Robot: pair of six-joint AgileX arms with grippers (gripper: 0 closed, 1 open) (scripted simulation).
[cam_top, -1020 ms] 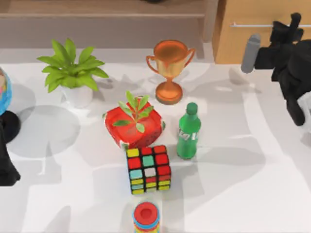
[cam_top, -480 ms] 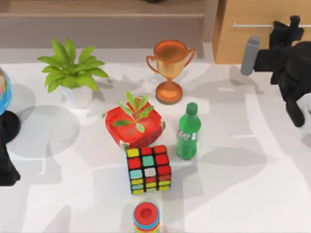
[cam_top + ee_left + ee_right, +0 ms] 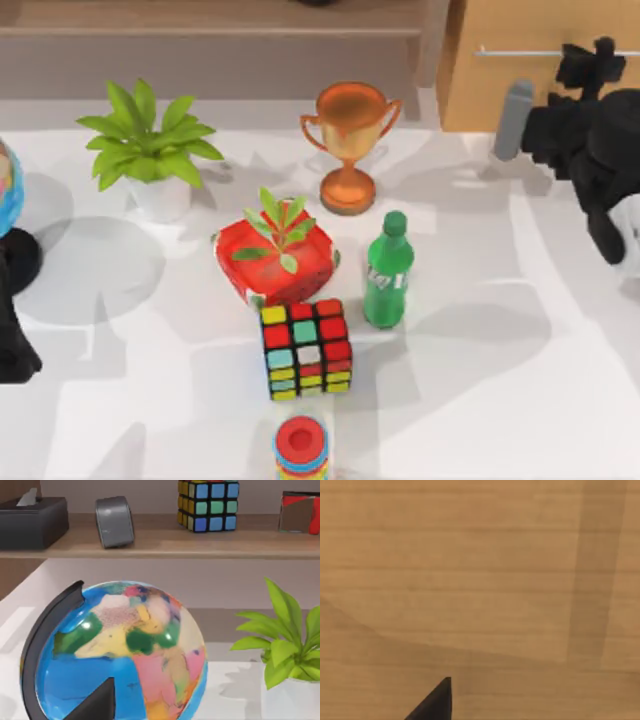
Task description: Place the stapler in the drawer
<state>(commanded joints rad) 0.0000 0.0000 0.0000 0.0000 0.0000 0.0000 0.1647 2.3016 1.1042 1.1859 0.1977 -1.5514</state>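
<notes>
The right gripper [image 3: 590,62] is up at the far right corner of the counter [image 3: 480,400], pressed close to the wooden drawer front [image 3: 520,90], just under its thin metal handle [image 3: 520,51]. The right wrist view looks straight at that wood from close by. I cannot tell whether the jaws are wide or narrow.

The drawer looks shut, and I cannot pick out a stapler for certain. A grey oblong piece [image 3: 514,120] stands just beside the arm, but what it is stays unclear. A shut drawer with the gripper at its front fits two stages: about to be pulled open, or pushed closed with the stapler inside. So I judge only that the work concerns the handle.

The right arm reaches in from the right edge with its wrist level towards the cabinet. The left arm [image 3: 12,340] is parked at the left edge beside the globe [image 3: 120,650].
</notes>
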